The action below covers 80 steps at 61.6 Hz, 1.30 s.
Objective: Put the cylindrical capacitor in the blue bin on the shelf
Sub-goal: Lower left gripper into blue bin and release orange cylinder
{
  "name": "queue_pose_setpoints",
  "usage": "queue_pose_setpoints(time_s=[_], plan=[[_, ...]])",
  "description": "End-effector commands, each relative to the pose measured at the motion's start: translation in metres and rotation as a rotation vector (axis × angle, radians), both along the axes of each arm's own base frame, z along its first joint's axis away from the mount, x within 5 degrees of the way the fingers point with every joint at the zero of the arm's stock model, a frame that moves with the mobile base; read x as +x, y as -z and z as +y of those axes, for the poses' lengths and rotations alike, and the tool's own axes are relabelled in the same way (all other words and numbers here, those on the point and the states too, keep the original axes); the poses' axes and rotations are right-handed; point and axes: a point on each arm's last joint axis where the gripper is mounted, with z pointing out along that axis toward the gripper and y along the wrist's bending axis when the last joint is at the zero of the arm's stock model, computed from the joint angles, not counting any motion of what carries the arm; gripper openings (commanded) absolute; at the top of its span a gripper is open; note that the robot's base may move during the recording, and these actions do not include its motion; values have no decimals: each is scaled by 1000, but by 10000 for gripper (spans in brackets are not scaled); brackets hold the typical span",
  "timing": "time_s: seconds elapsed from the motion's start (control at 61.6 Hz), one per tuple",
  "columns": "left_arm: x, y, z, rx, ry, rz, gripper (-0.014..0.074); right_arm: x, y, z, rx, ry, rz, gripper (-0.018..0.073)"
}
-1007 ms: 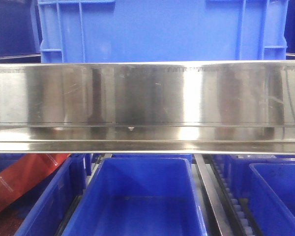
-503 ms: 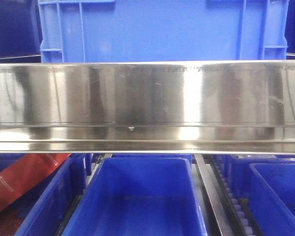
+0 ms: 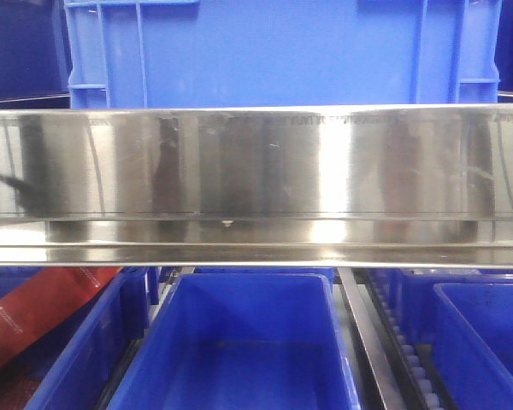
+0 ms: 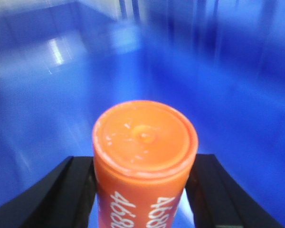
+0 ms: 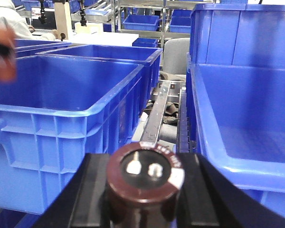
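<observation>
Front view: a new dark shadow lay on the shelf, left side; an arm likely moved. Left wrist: the left gripper squeezed an orange tube. Right wrist: the right gripper held the cylindrical capacitor, not yet in a blue bin.

**Capacitor held upright among the blue bins**

The cylindrical capacitor stands upright, pinched on both sides by the right pincer. It has a dark maroon body, two silvery terminals on top and a pale patch at the rim. Beyond it sit an open-topped left blue bin and a right blue bin. The shelf shows its broad mirrored rail running level, with an upper bin above and a lower bin beneath.
</observation>
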Motion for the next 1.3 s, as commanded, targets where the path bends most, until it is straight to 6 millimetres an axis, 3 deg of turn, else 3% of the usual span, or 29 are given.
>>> queue_pose_setpoints(time_s=[0.0,0.211,0.276,0.357,0.438,0.52,0.682,0.844,1.039,1.283], plan=[[5,7,-5,12,2,26,166,0,-4,0,-1,3,-36,-163],[9,17,-8,33,2,54,559,0,-4,0,0,4,-43,-163],[7,14,-6,31,2,52,615,0,-5,0,1,4,-47,-163],[2,6,-3,27,2,47,604,0,-5,0,1,4,-47,-163],[-6,-5,3,23,2,41,571,0,-5,0,2,4,-51,-163],[-18,-19,12,23,2,41,478,0,-3,0,-1,3,-34,-163],[-51,-47,40,59,-10,86,117,0,-2,0,-4,2,-23,-163],[-87,-65,70,58,-24,79,-111,0,-2,0,-5,2,-17,-163],[-130,-65,104,-13,-84,34,-111,3,-1,0,-6,1,-6,-163],[-183,-31,148,-65,-180,39,-111,28,-14,5,-21,-4,49,-163]])
